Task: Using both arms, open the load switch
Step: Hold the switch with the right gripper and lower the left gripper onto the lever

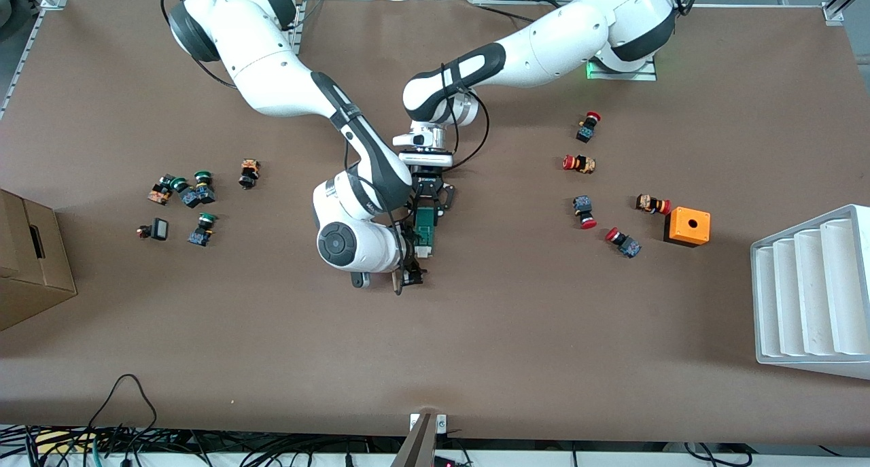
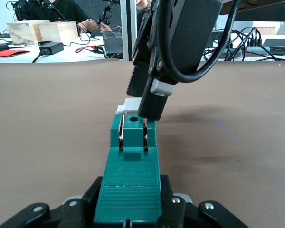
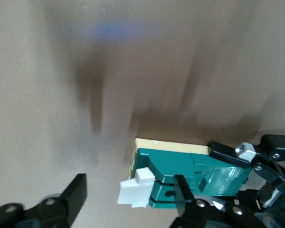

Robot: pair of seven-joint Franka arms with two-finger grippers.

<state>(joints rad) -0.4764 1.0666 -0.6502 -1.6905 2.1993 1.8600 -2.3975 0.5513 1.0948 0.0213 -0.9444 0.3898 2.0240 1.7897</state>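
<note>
Both arms reach to mid-table. Left gripper [image 1: 427, 210] clamped tight, fingers low; right gripper [image 1: 412, 263] fingers spread, close beside it.

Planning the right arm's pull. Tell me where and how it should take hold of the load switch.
Grip the white tab at the free end of the load switch, probably from above, one finger on each side. The left gripper is shut on the green body's opposite end, holding it above the table, so only the tab end stays reachable. The right gripper hangs open astride the tab, not yet pinching it.
</note>
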